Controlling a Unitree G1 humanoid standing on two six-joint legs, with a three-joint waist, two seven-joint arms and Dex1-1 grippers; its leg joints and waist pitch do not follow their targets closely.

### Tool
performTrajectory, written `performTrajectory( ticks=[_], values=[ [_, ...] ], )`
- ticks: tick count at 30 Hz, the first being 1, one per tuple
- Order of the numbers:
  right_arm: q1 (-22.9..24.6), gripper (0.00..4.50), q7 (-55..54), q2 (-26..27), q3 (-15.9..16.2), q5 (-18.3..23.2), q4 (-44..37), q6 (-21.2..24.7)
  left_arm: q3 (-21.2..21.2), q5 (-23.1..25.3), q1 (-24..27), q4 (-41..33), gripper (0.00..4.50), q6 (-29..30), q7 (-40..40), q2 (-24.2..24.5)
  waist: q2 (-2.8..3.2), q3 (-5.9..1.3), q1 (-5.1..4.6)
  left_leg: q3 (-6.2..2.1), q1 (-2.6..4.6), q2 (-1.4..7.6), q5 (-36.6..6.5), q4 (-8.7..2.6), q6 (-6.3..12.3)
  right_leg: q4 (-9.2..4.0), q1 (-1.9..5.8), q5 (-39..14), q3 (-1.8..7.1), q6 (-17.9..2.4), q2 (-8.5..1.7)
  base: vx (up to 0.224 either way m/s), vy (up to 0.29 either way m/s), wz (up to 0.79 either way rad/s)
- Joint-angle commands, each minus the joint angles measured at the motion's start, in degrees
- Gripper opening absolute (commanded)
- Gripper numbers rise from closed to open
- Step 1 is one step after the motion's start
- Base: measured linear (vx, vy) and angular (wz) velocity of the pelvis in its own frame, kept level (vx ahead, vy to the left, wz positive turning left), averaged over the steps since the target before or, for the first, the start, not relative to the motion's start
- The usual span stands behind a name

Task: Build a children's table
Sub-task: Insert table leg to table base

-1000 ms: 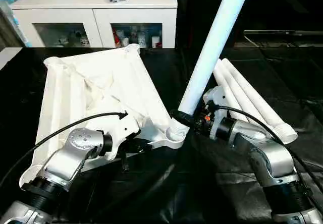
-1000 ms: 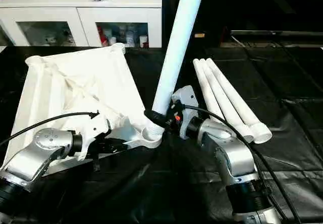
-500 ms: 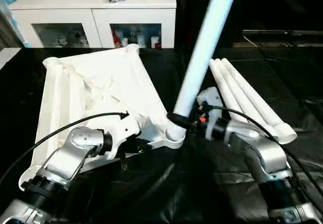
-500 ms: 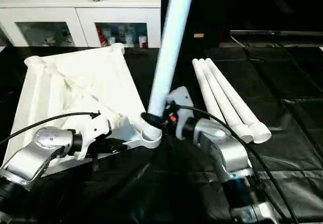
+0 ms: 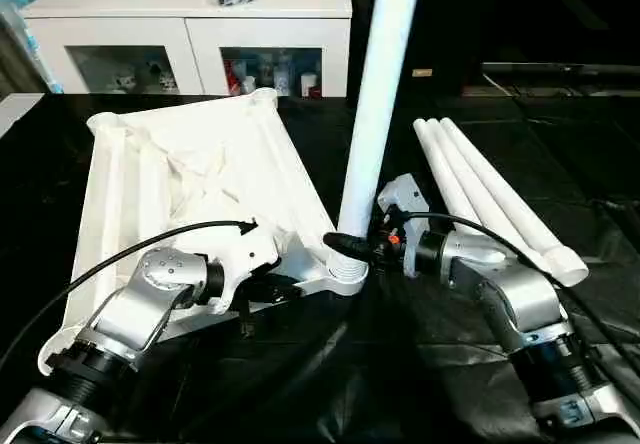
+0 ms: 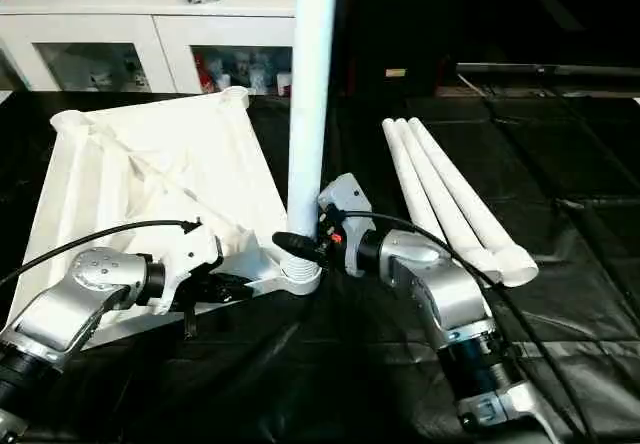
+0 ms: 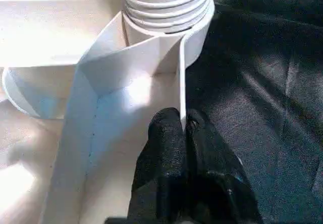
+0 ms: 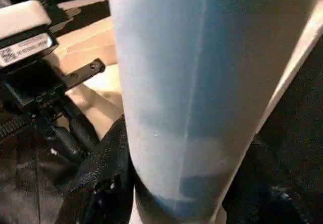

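My left gripper [image 7: 182, 128] pinched the upturned white ribbed plastic tabletop [image 5: 200, 174]; my right gripper [image 5: 350, 248] clamped the long, stiff, light-looking, slippery white tube leg [image 5: 378, 94] low, beside its socket [image 5: 345, 276].

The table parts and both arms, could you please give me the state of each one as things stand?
Table top: upside down on the black cloth, ribs up.
Upright leg: threaded end in the near corner socket, near vertical.
Spare legs: three, lying side by side.
Left gripper: jaws shut on a rib of the top.
Right gripper: jaws around the upright leg's base.
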Motion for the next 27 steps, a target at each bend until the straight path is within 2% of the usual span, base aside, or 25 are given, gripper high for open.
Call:
performTrajectory(
  ticks=[1, 9, 12, 14, 16, 17, 18, 19, 20, 21, 22, 23, 24, 25, 26, 27],
  values=[
    [0.7, 1.91, 0.8, -0.7, 1.5, -0.9, 0.8, 1.2, -0.9, 1.8, -0.2, 1.6, 0.0, 0.5, -0.3, 0.4, -0.13, -3.1, -0.24, -0.45, 0.33, 1.84, -10.2, -5.23, -1.02, -4.58, 2.37, -12.8, 2.62, -10.5, -4.06, 0.0, 0.0, 0.0],
    [0.1, 1.91, 0.4, 1.2, 1.0, -0.9, 3.2, -0.2, -1.0, 1.9, -0.8, 1.9, 0.0, 0.0, -0.9, 0.3, -0.03, -2.99, -0.37, -0.49, 0.48, 1.86, -12.3, -5.38, -1.41, -4.86, 2.18, -15.2, 2.62, -10.5, -4.09, 0.0, 0.0, 0.0],
    [-0.6, 1.91, 0.0, 2.6, -0.6, 0.3, 5.3, -0.5, -1.0, 1.7, -1.4, 1.4, 0.0, 0.3, -1.3, 0.2, -0.05, -2.87, -0.43, -0.51, 0.58, 1.85, -13.5, -5.52, -1.5, -5.16, 2.14, -17.6, 2.66, -10.2, -4.21, 0.0, 0.0, 0.0],
    [-0.6, 1.91, -0.4, 3.2, -2.0, 1.4, 6.3, -0.4, -0.8, 1.5, -1.6, 1.2, 0.0, 0.5, -1.4, 0.1, 0.14, -2.85, -0.3, -0.61, 0.6, 1.9, -13.6, -5.62, -1.65, -5.22, 2.11, -18.4, 2.67, -9.9, -4.27, 0.0, 0.0, 0.0],
    [-0.2, 1.91, -0.8, 3.5, -3.3, 2.1, 7.0, -0.6, -0.6, 1.4, -1.8, 1.3, 0.0, 0.5, -1.5, 0.1, 0.32, -2.92, -0.28, -0.59, 0.63, 1.89, -13.8, -5.61, -1.69, -5.32, 2.11, -18.1, 2.66, -10.0, -4.26, 0.0, 0.0, 0.0],
    [0.0, 1.91, -0.9, 3.6, -3.7, 2.3, 7.3, -0.8, -0.6, 1.4, -1.8, 1.4, 0.0, 0.5, -1.4, 0.1, 0.19, -2.96, -0.21, -0.61, 0.56, 1.87, -13.4, -5.61, -1.64, -5.23, 2.21, -17.4, 2.63, -10.2, -4.24, 0.0, 0.0, 0.0],
    [0.8, 1.91, -1.2, 3.7, -4.4, 2.6, 7.6, -1.2, -0.4, 1.4, -2.0, 1.7, 0.0, 0.4, -1.4, 0.1, 0.68, -2.97, -0.11, -0.66, 0.56, 1.87, -13.4, -5.63, -1.74, -5.16, 2.17, -17.2, 2.6, -10.3, -4.23, 0.0, 0.0, 0.0],
    [1.6, 1.91, -1.4, 3.7, -4.8, 2.7, 7.8, -1.7, -0.3, 1.4, -2.1, 2.0, 0.0, 0.4, -1.3, 0.1, 0.79, -2.94, -0.18, -0.55, 0.61, 1.84, -13.9, -5.64, -1.83, -5.42, 2.11, -17.0, 2.57, -10.2, -4.16, 0.0, 0.0, 0.0],
    [3.0, 1.91, -1.7, 3.9, -5.4, 2.9, 7.9, -2.6, -0.1, 1.4, -2.4, 2.3, 0.0, 0.4, -1.3, 0.1, 1.37, -3.06, 0.07, -0.7, 0.63, 1.83, -13.9, -5.64, -1.98, -5.2, 2.19, -16.4, 2.55, -10.4, -4.26, 0.0, 0.0, 0.0],
    [3.1, 1.91, -1.7, 3.9, -5.5, 2.9, 7.9, -2.6, -0.1, 1.4, -2.4, 2.3, 0.0, 0.4, -1.3, 0.1, 1.08, -3.09, 0.0, -0.57, 0.73, 1.87, -13.9, -5.64, -1.89, -5.45, 2.13, -16.1, 2.55, -10.4, -4.22, 0.0, 0.0, 0.0],
    [4.4, 1.91, -2.0, 4.3, -6.2, 3.0, 8.1, -3.5, 0.1, 1.4, -2.7, 2.7, 0.0, 0.6, -1.4, 0.1, 1.57, -3.14, 0.09, -0.78, 0.55, 1.81, -13.6, -5.68, -1.95, -5.06, 2.35, -14.9, 2.46, -10.8, -4.2, 0.0, 0.0, 0.0],
    [4.9, 1.91, -2.2, 4.5, -6.5, 3.0, 8.1, -3.8, 0.3, 1.3, -2.8, 2.9, 0.0, 0.6, -1.4, 0.0, 1.14, -3.11, 0.03, -0.63, 0.54, 1.81, -13.7, -5.65, -1.74, -5.27, 2.35, -14.7, 2.43, -10.9, -4.17, 0.0, 0.0, 0.0],
    [5.5, 1.91, -2.3, 4.6, -6.8, 3.0, 8.1, -4.4, 0.4, 1.3, -3.0, 3.2, 0.0, 0.6, -1.4, 0.0, 2.03, -3.16, 0.15, -0.79, 0.51, 1.77, -13.7, -5.63, -1.84, -5.04, 2.43, -14.4, 2.4, -11.1, -4.23, 0.0, 0.0, 0.0],
    [5.5, 1.91, -2.3, 4.6, -6.8, 3.0, 8.1, -4.4, 0.4, 1.3, -3.0, 3.2, 0.0, 0.6, -1.4, 0.0, 1.53, -3.12, 0.06, -0.67, 0.56, 1.8, -13.6, -5.66, -1.63, -5.25, 2.36, -14.3, 2.36, -11.2, -4.12, 0.0, 0.0, 0.0],
    [6.9, 1.91, -2.5, 4.8, -7.3, 3.1, 7.8, -5.6, 0.8, 1.3, -3.5, 4.0, 0.0, 0.6, -1.2, -0.2, 2.21, -3.16, 0.11, -0.71, 0.51, 1.73, -13.4, -5.63, -1.57, -5.16, 2.45, -14.1, 2.35, -11.4, -4.14, 0.0, 0.0, 0.0],
    [7.4, 1.91, -2.6, 4.8, -7.4, 3.1, 7.6, -6.0, 0.9, 1.4, -3.7, 4.3, 0.0, 0.6, -1.1, -0.3, 2.04, -3.11, 0.11, -0.58, 0.58, 1.77, -13.6, -5.6, -1.45, -5.39, 2.31, -14.4, 2.36, -11.3, -4.14, 0.0, 0.0, 0.0]
  ],
)
